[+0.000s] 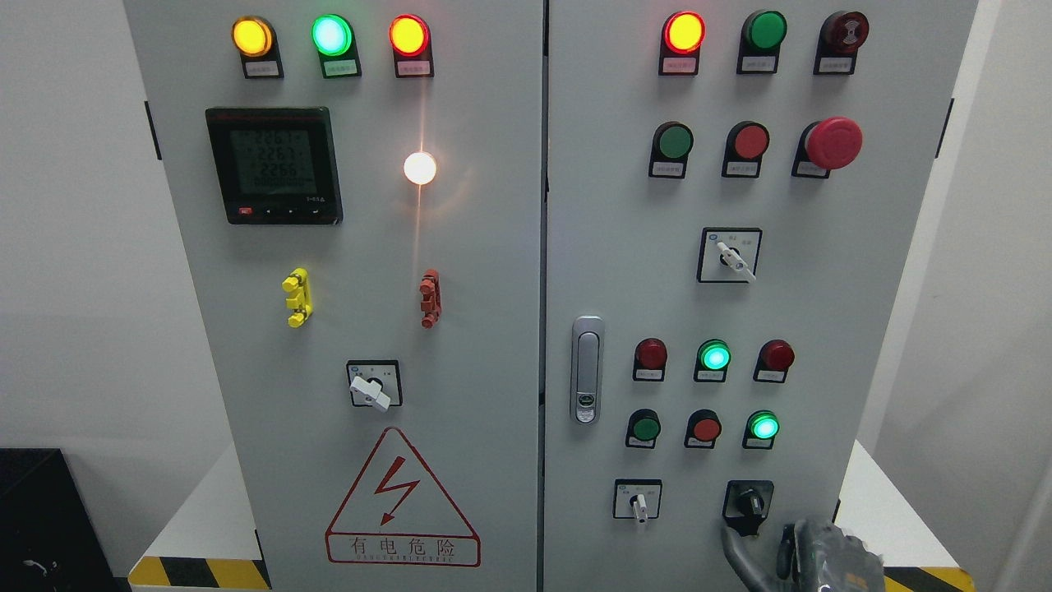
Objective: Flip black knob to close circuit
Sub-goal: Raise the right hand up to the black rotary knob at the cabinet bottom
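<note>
R hand [809, 552] sat just below black knob [749, 499], lower-R panel; finger state couldn't tell.

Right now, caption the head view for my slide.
Right robot hand just below the black knob at the control cabinet's lower right.

Grey steel two-door cabinet [493, 345]: black square digital meter [274, 164] upper left door; triangular red-outlined shock-warning sticker [402, 500] at that door's bottom. Right door: silver latch handle [587, 370] by its left edge, black rotary knob [749, 499] bottom right; right robot hand [809, 555] just below it.
</note>
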